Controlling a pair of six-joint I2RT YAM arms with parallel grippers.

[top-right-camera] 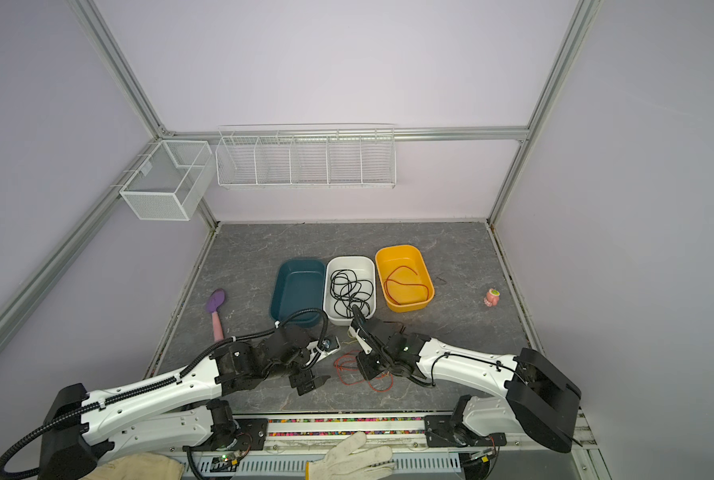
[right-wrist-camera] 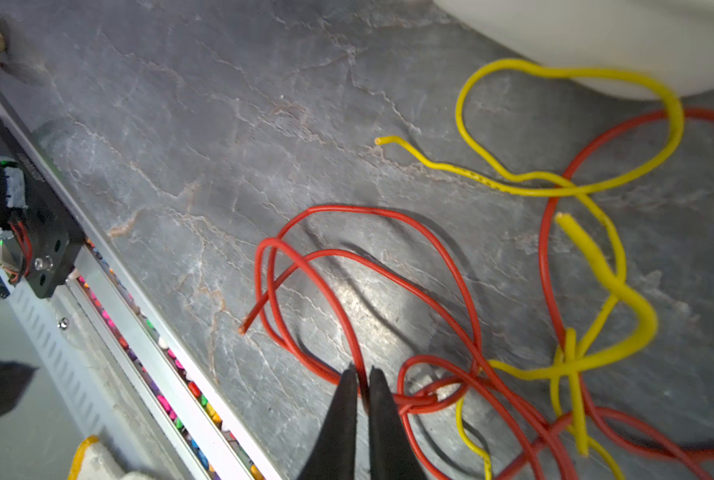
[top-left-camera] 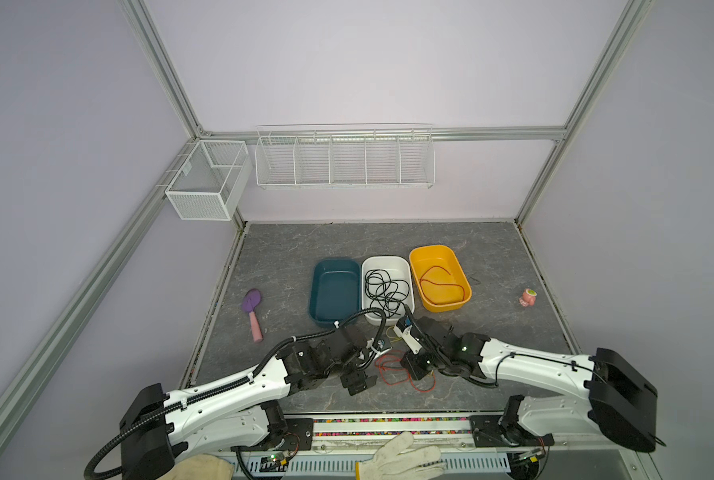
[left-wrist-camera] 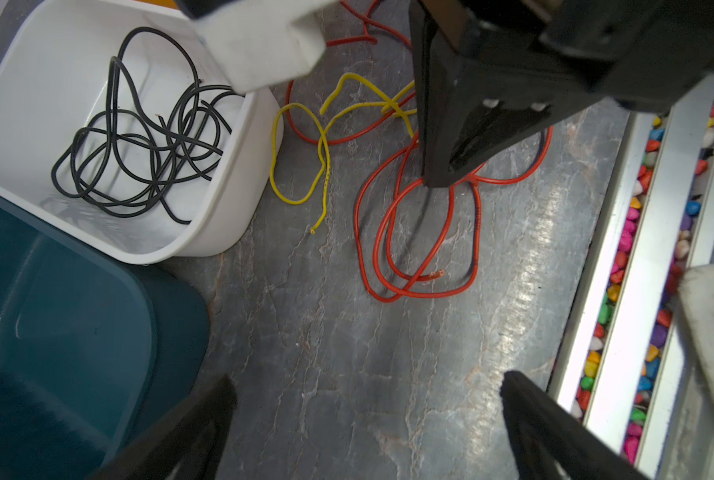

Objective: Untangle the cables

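A red cable (right-wrist-camera: 388, 212) and a yellow cable (right-wrist-camera: 673, 120) lie looped over each other on the grey table, in front of the bins (top-left-camera: 392, 368). My right gripper (right-wrist-camera: 361, 374) points down and is shut on a strand of the red cable, next to a small red knot. My left gripper (left-wrist-camera: 365, 382) is wide open above bare table, a short way left of the tangle, with nothing between its fingers. A black cable (top-left-camera: 386, 291) lies coiled in the white bin (top-left-camera: 384, 259). A second red cable (top-left-camera: 444, 282) lies in the yellow bin (top-left-camera: 430, 249).
A teal bin (top-left-camera: 318, 286) stands left of the white one, close to my left arm. A purple brush (top-left-camera: 252, 307) lies far left and a small pink toy (top-left-camera: 528, 297) far right. A rail of coloured beads (top-left-camera: 388, 422) and work gloves (top-left-camera: 401, 455) line the front edge.
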